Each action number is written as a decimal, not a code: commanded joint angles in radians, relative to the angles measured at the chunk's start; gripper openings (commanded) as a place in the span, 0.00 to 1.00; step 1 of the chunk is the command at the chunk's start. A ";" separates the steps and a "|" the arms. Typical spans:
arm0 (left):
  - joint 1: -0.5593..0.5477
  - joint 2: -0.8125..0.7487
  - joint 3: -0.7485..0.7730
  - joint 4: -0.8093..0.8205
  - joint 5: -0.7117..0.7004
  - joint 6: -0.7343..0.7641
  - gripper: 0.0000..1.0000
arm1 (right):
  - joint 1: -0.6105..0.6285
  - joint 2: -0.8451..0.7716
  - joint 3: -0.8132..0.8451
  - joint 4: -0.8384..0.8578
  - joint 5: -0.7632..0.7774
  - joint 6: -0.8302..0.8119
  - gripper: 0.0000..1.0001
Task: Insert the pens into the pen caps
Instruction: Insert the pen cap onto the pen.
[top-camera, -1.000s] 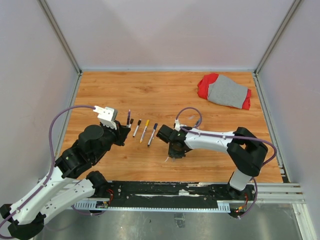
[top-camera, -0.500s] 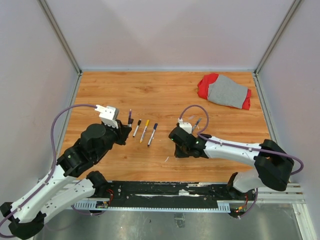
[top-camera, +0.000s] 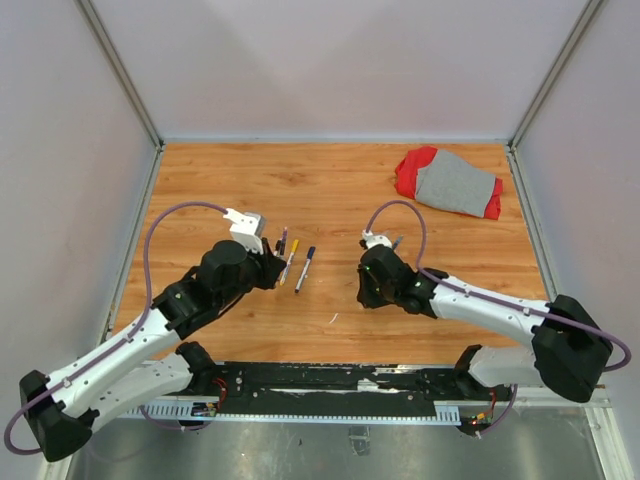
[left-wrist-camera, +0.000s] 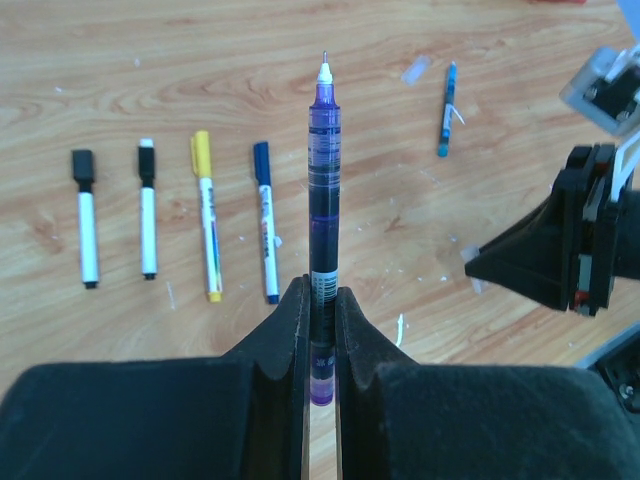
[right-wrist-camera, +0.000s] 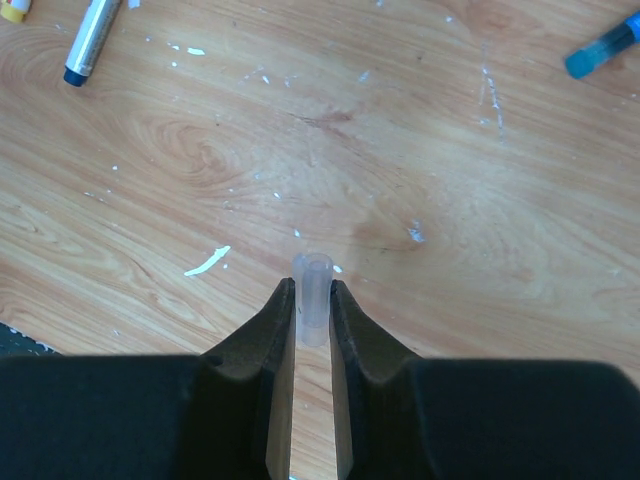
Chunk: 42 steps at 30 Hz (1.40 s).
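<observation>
Grips a purple pen (left-wrist-camera: 322, 200) in the left jaws, clamped tight on its lower barrel, white tip pointing away from the wrist over the wooden bench (left-wrist-camera: 400, 40). Pinches a short clear cap (right-wrist-camera: 312, 295) in the right jaws, closed on its sides, open end poking out past the jaw ends, close above the wood. Holds the two well apart in the top view, left jaws left of centre, right jaws right of centre, pen and cap not touching. Lying flat to the left of the held pen, in a row, barrels roughly parallel and apart from each other: a black-ended pen (left-wrist-camera: 86, 220), a second black-ended pen (left-wrist-camera: 148, 215), a yellow-ended pen (left-wrist-camera: 207, 220) and a blue-ended pen (left-wrist-camera: 266, 225). Farther out, near the right arm (left-wrist-camera: 560, 250), a teal pen (left-wrist-camera: 446, 95), alone. Scattered on the wood, small white scraps (right-wrist-camera: 207, 262). Toward the far right corner of the bench, a red and grey cloth (top-camera: 450, 183), well away from both arms.
</observation>
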 joint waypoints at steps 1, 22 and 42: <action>-0.042 0.013 -0.039 0.119 0.004 -0.054 0.01 | -0.085 -0.074 -0.072 0.093 -0.127 -0.051 0.01; -0.442 0.251 -0.120 0.458 -0.130 -0.150 0.01 | -0.363 -0.389 -0.287 0.291 -0.414 0.025 0.01; -0.532 0.349 -0.125 0.634 -0.117 -0.094 0.00 | -0.389 -0.639 -0.437 0.656 -0.472 0.287 0.01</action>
